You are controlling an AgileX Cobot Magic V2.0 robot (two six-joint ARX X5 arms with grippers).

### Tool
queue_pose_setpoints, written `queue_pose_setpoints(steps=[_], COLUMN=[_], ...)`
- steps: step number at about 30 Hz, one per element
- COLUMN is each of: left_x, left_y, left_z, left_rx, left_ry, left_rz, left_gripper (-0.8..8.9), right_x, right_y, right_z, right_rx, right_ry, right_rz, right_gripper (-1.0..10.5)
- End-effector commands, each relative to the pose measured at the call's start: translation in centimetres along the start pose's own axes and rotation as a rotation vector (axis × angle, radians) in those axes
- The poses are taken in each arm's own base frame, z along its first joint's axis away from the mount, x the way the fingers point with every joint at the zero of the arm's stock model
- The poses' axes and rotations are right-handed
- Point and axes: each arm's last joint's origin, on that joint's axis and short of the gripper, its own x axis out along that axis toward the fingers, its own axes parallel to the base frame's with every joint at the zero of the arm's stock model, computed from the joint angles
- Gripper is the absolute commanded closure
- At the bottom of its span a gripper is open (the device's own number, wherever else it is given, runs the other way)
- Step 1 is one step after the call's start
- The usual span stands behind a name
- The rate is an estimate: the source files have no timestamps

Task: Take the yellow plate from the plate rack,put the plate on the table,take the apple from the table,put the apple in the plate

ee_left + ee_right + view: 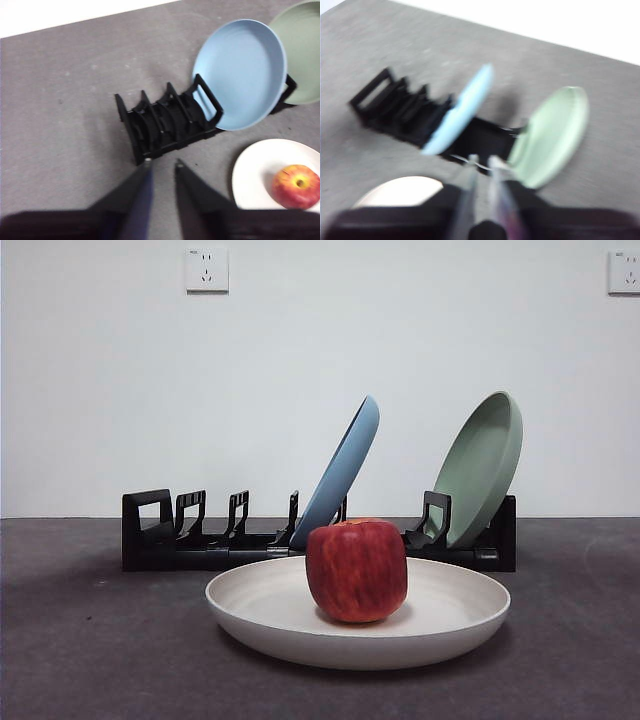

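The red apple [356, 570] stands upright in the middle of the cream yellow plate [440, 635], which lies flat on the dark grey table [80, 640] just in front of the black plate rack [200, 540]. The left wrist view shows the apple [296, 186] in the plate [255, 175], with my left gripper [162, 163] high above the table on the near side of the rack [165, 122], its jaws close together and holding nothing. My right gripper [482, 160] hangs blurred above the rack [395, 105], jaws nearly together and empty. Part of the plate [400, 190] shows in that view.
A blue plate [345, 470] leans in the rack's middle slots and a pale green plate [482, 465] leans at its right end. The rack's left slots hold nothing. A white wall with two sockets stands behind. Neither arm shows in the front view.
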Motion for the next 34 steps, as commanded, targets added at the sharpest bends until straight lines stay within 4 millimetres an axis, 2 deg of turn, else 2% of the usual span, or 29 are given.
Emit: queue_pose_setpoints(steps=[1, 5, 7, 13, 26, 29, 34], left_x=[0.1, 0.2, 0.6, 2.0, 2.0, 1.5, 1.0], left_y=[-0.1, -0.2, -0.2, -0.4, -0.8, -1.0, -1.2], left_z=[0.0, 0.4, 0.0, -3.7, -12.6, -13.8, -14.2], left_rx=[0.032, 0.045, 0.047, 0.035, 0.012, 0.001, -0.011], left_ry=[-0.009, -0.06, -0.081, -0.116, -0.205, -0.231, -0.244], left_rz=[-0.018, -0.048, -0.073, -0.076, -0.076, -0.093, -0.11], left_gripper=[8.22, 8.22, 8.22, 8.22, 8.22, 8.22, 8.22], right_x=[-0.8, -2.5, -3.2, -3.3, -1.3, -1.4, -1.1], right_y=[-1.2, -2.2, -2.0, -1.8, -1.1, -1.0, -1.2], right_z=[-0.4, -0.7, -0.9, -4.2, -14.1, -15.1, -15.6], right_rx=[0.017, 0.042, 0.042, 0.08, 0.15, 0.158, 0.171], right_ry=[0.014, -0.011, -0.051, -0.115, -0.19, -0.164, -0.11], right_rz=[-0.05, -0.077, -0.012, -0.01, -0.015, -0.016, -0.093], right_gripper=[9.6, 9.5, 9.6, 9.6, 9.6, 9.6, 9.5])
